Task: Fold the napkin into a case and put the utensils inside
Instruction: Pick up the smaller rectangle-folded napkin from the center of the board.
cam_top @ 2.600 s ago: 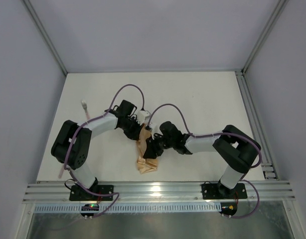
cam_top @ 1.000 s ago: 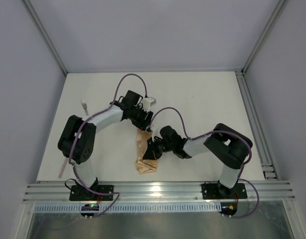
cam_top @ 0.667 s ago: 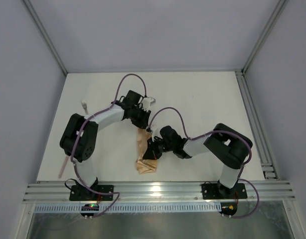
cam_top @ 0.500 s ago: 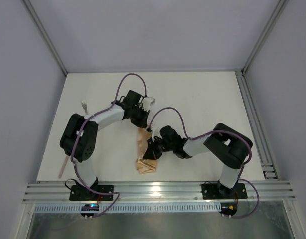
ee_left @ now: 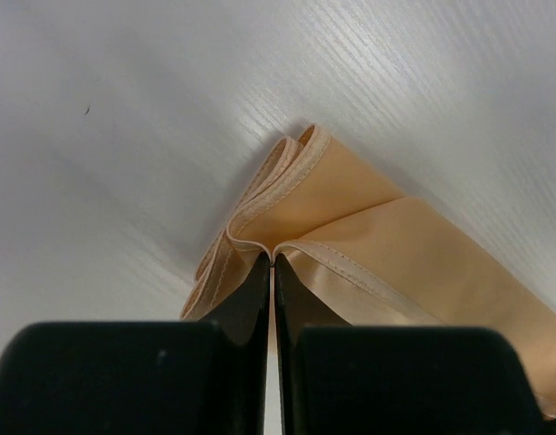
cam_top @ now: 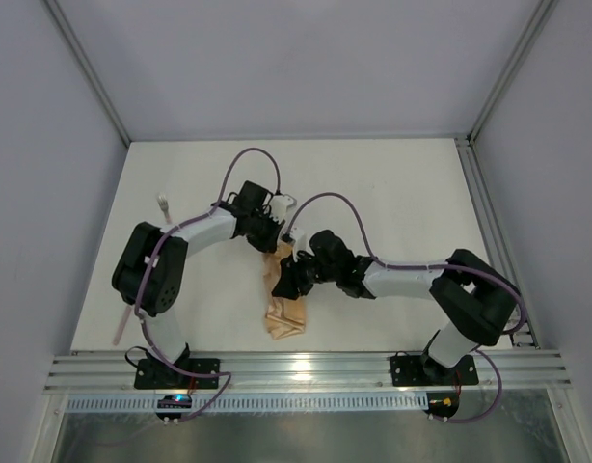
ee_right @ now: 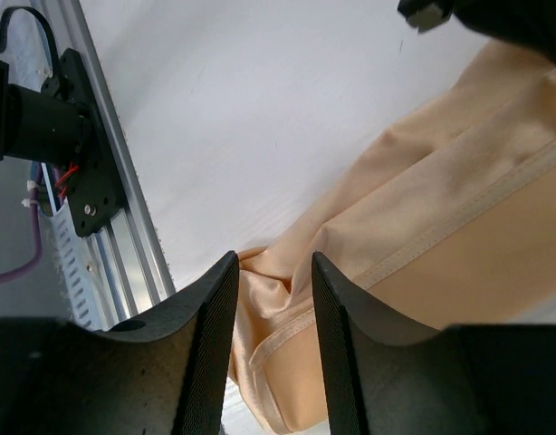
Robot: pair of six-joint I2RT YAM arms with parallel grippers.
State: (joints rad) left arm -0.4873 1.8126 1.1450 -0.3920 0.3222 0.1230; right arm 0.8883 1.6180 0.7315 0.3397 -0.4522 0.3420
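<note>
The peach-orange napkin (cam_top: 285, 301) lies as a narrow folded strip on the white table, between the two arms. My left gripper (cam_top: 278, 247) is at the strip's far end. In the left wrist view my left gripper (ee_left: 274, 263) is shut on the hemmed edge of the napkin (ee_left: 369, 227). My right gripper (cam_top: 287, 283) is over the strip's middle. In the right wrist view my right gripper (ee_right: 273, 272) is open, its jaws either side of the napkin's (ee_right: 459, 227) bunched folds. One utensil's whitish head (cam_top: 164, 204) lies far left. A pale pink handle (cam_top: 121, 326) shows by the left arm.
The aluminium rail (cam_top: 306, 367) runs along the table's near edge and shows in the right wrist view (ee_right: 88, 181). Purple cables (cam_top: 248, 159) loop above both wrists. The cell's walls and frame posts (cam_top: 489, 106) bound the table.
My right gripper has moved a little up the strip toward its far end, and its arm has stretched out to the right. My left gripper has opened and closed again on the napkin's far end.
</note>
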